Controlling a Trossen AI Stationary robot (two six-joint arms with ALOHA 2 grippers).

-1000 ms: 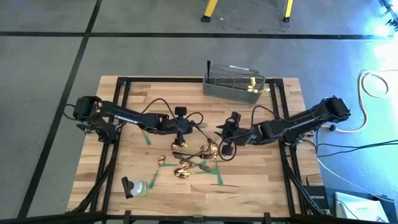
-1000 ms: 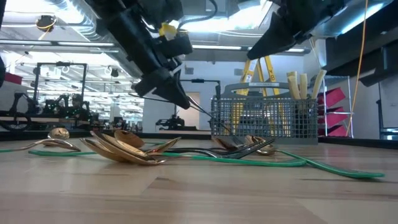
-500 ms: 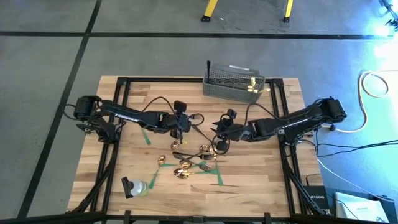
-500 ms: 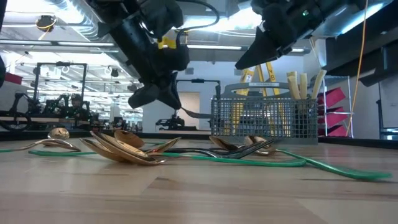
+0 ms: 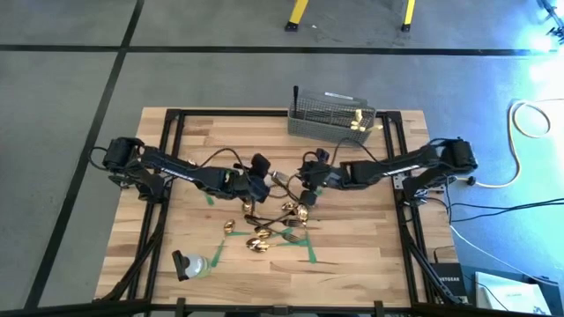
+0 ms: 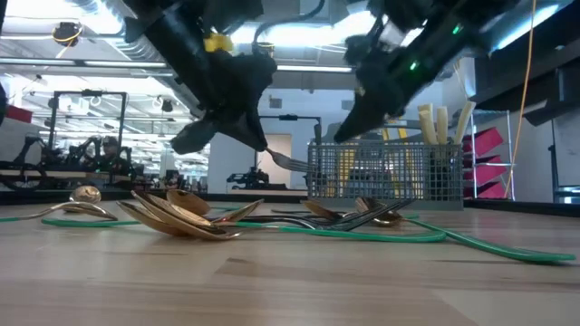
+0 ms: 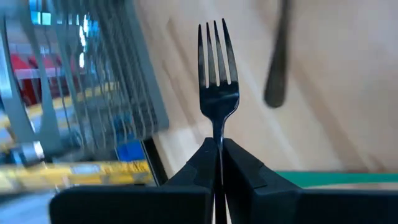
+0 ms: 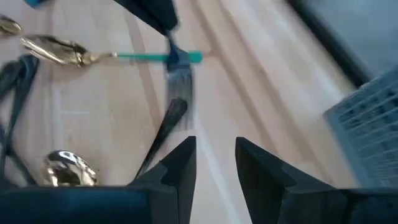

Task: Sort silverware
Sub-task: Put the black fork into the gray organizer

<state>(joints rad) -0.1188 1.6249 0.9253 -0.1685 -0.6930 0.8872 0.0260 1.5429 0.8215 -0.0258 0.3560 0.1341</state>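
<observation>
My left gripper (image 5: 263, 178) is shut on a dark metal fork (image 7: 217, 81), held up over the table's middle with its tines (image 6: 288, 161) toward my right gripper (image 5: 304, 182). That gripper is open just right of the tines, with nothing between its fingers (image 8: 181, 167). More silverware lies in a pile (image 5: 269, 231) on the wood nearer the front edge: gold spoons (image 6: 177, 213) and dark forks (image 6: 362, 215). Cream-handled knives (image 6: 441, 122) stand in the grey wire basket (image 5: 330, 116). My left gripper pinches the fork's handle (image 7: 217, 142) between its two fingers, which lie along the handle. The neck and tines stick straight out beyond the fingertips. The fork is lifted clear of the table, roughly level, with its tines toward the table's right side.
The wire basket stands at the table's far edge, right of centre. Green silverware handles (image 5: 308, 251) lie among and near the pile. A small pale bottle-like object (image 5: 189, 264) lies near the front left. Bare wood shows at the front right (image 5: 370, 246).
My right gripper has come down and toward the table's left and far edge, up to the fork's tines, still open. My left gripper has rolled at the wrist, turning the fork about its length and bringing it from a downward slant to about level.
</observation>
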